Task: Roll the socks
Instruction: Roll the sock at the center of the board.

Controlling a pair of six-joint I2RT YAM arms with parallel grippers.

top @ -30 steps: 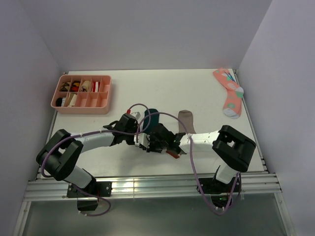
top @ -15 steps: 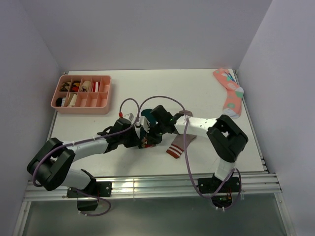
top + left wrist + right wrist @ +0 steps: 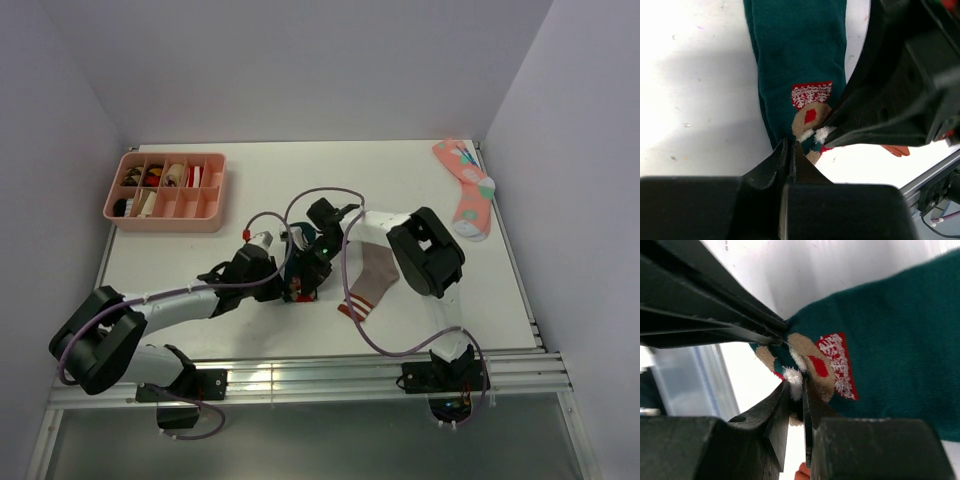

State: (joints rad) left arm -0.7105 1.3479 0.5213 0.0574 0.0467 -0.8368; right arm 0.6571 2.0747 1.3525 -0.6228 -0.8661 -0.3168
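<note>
Left wrist view: the dark green sock (image 3: pixel 800 65), a soft flat knit with a fuzzy bear motif (image 3: pixel 810 117), is seen laid mid-tabletop (image 3: pixel 300 180), just beside the taupe sock (image 3: pixel 375 275). Its edge by the bear is pinched by the left hand (image 3: pixel 790 147) and the right hand (image 3: pixel 796 390), both pressed together. So thin a bite could be lost, or the crowded hands knocked together.

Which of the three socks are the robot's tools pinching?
The green bear sock: left tool and right tool both pinch it. The brown sock lies beside it, the pink sock far off.
</note>
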